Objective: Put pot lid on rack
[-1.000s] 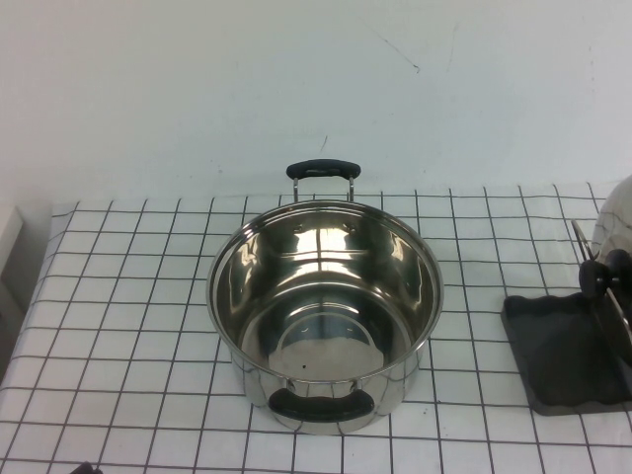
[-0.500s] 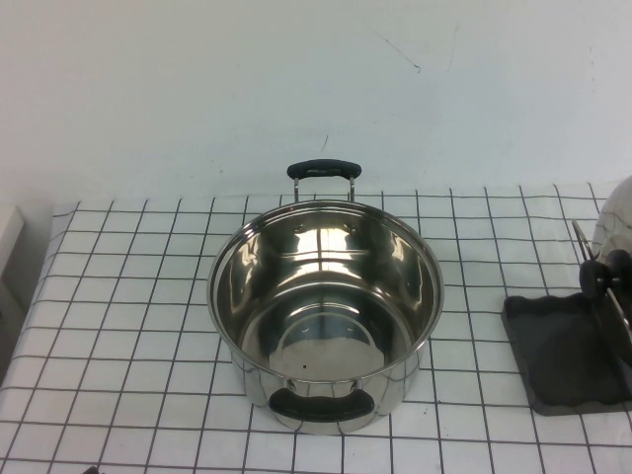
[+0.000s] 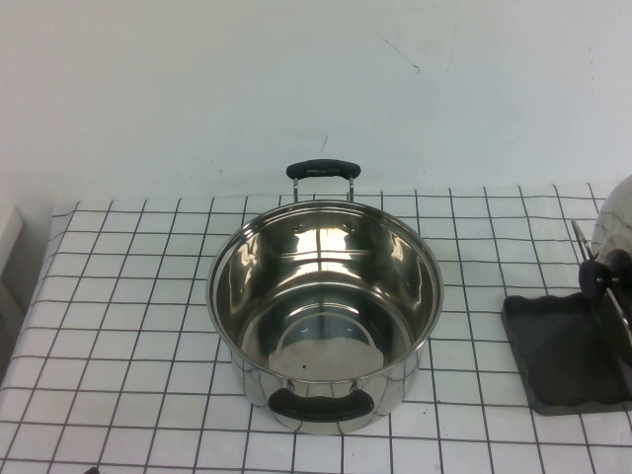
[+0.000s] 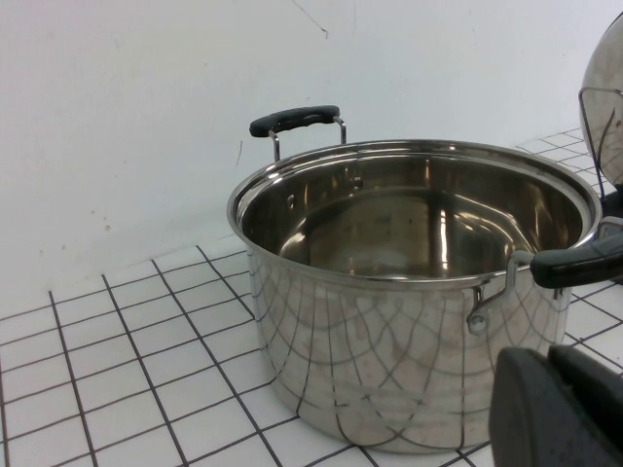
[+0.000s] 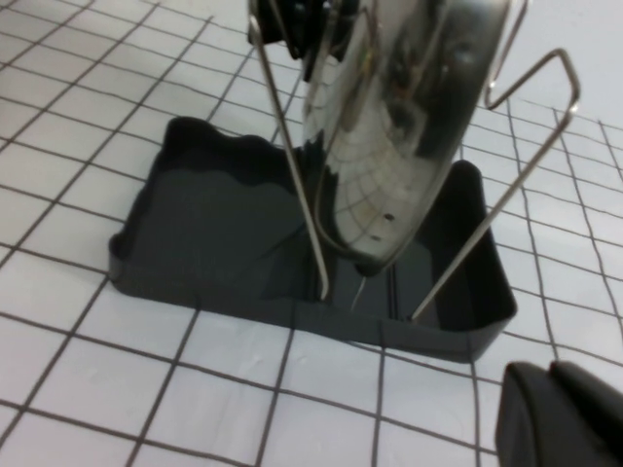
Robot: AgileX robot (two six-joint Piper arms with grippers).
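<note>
The shiny pot lid (image 3: 616, 223) stands on edge between the wire prongs of the dark grey rack (image 3: 563, 360) at the table's right edge, its black knob (image 3: 604, 276) facing the pot. In the right wrist view the lid (image 5: 399, 126) rests in the rack's tray (image 5: 214, 224). My right gripper (image 5: 560, 413) is shut and empty, just in front of the rack and apart from it. My left gripper (image 4: 560, 409) is shut and empty, held above the table off the pot's front left edge. Neither gripper shows clearly in the high view.
A large open steel pot (image 3: 324, 301) with two black handles stands mid-table on the checked cloth (image 3: 118, 326); it also shows in the left wrist view (image 4: 409, 282). A white wall runs behind. The rack sits close to the right table edge.
The dark tip of my left gripper at the bottom left edge of the high view has slipped almost out of sight. Pot, lid and rack have not moved.
</note>
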